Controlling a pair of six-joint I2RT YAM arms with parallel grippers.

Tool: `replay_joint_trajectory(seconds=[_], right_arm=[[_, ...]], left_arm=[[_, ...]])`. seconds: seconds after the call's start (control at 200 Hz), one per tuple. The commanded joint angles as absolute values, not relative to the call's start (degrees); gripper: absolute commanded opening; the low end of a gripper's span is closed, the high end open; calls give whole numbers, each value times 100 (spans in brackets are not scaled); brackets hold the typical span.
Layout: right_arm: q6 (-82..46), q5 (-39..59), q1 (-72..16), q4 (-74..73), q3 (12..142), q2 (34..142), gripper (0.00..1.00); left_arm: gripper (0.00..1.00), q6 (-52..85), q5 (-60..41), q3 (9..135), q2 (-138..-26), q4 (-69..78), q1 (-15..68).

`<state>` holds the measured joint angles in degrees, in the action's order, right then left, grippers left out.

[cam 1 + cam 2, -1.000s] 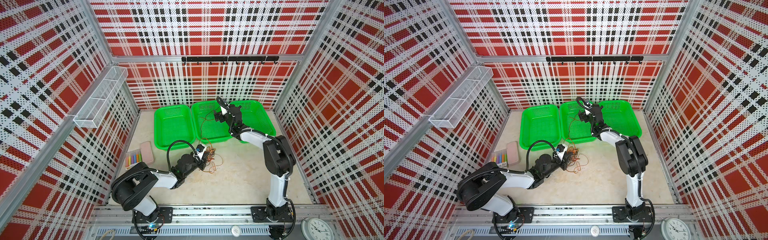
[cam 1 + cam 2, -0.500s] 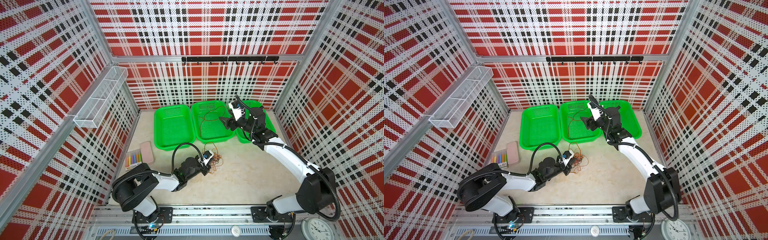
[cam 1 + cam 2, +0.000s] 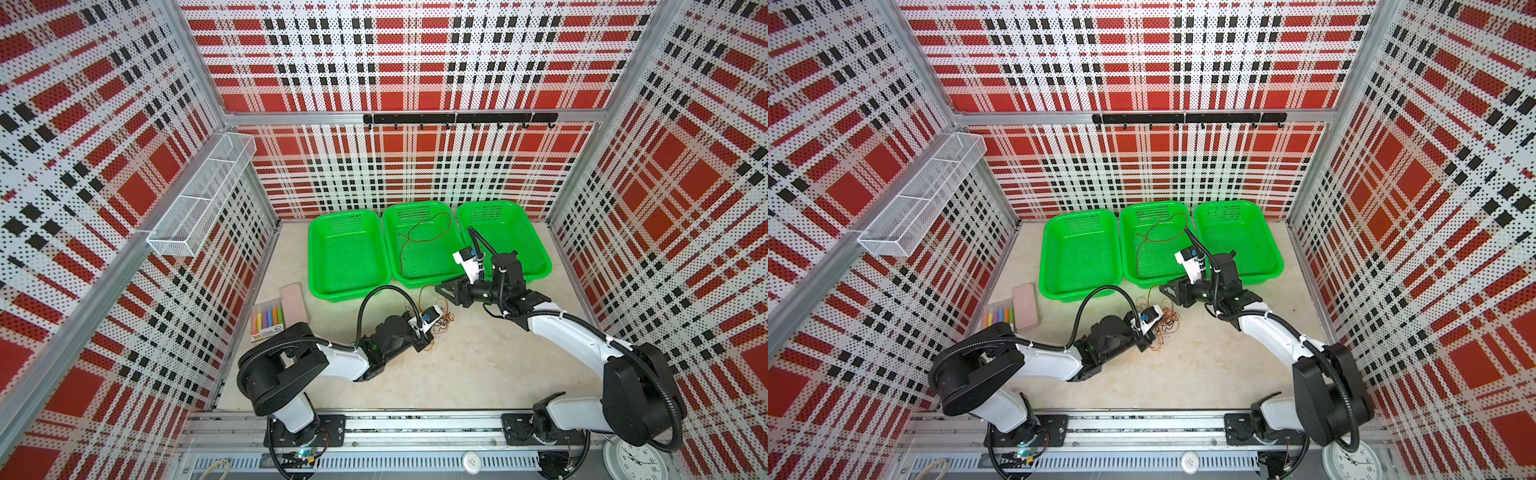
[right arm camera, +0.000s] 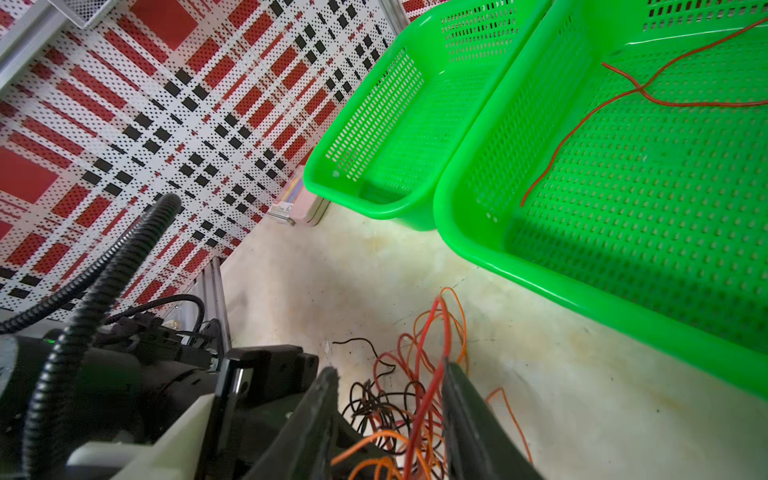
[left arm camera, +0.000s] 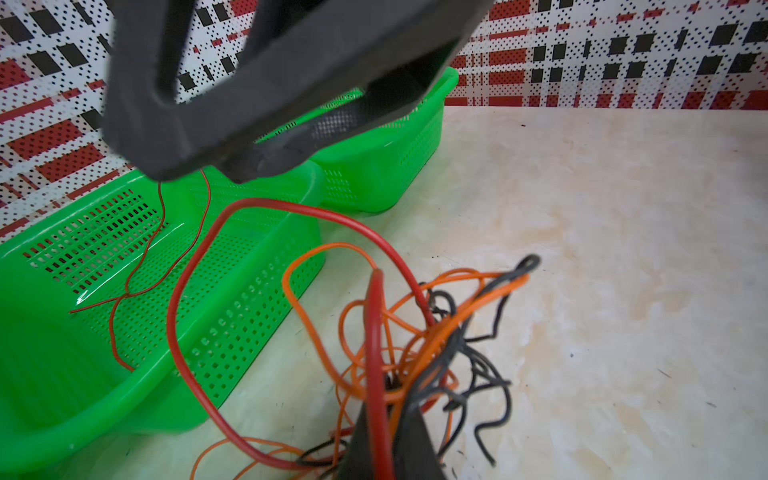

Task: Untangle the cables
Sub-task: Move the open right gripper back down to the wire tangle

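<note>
No text, number or brand reads clearly.

- Round white-faced clock (image 3: pixel 634 459), near right corner: dark marks ring the dial, too small to tell as numerals.
- Flat cardboard box of coloured chalk sticks (image 3: pixel 268 321), by the left wall: printed white strip on its near edge, illegible.
- Small round white disc (image 3: pixel 470 462), front edge: marking blurred.

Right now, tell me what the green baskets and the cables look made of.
The green baskets look like moulded plastic: glossy rims, walls and floors perforated in a grid. The cables look like thin wire in smooth plastic insulation, red, orange and black; they hold kinks and loops, so a metal core is likely.
</note>
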<state>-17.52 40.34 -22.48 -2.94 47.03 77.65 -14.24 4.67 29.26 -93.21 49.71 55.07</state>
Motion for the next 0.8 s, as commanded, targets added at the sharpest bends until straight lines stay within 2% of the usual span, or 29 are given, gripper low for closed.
replay_joint_trajectory(seconds=[0.0,0.17,0.195,0.246,0.266,0.346,0.441,0.481,0.671,0.726,0.797], right_arm=[[-1795,4244,-2270,96,4881,7733,37],[-1541,3999,-2273,684,4998,7815,37],[-1516,3891,-2273,739,4992,7807,39],[-1447,3664,-2268,795,4976,7764,52],[-1442,3529,-2272,825,4966,7738,53],[-1424,3239,-2261,860,4921,7652,53],[-1439,3316,-2261,883,4903,7652,45],[-1459,3318,-2259,947,4920,7677,45],[-1621,2760,-2265,657,4716,7225,63],[-1869,2303,-2231,744,4766,7102,64],[-2215,2265,-2136,839,4894,7096,64]], left_arm=[[0,-1570,684,3136,-9452,4989,5604],[0,-1564,821,3232,-9485,4992,5644],[0,-1572,855,3234,-9473,4992,5657],[0,-1606,894,3236,-9450,4992,5675],[0,-1613,907,3228,-9441,4992,5685],[0,-1609,954,3226,-9407,4992,5717],[0,-1608,990,3234,-9400,4992,5754],[0,-1617,1021,3243,-9403,4992,5761],[0,-1625,1124,3174,-9380,4992,5801],[0,-1623,1155,3148,-9370,4992,5824],[0,-1625,1186,3138,-9376,4992,5850]])
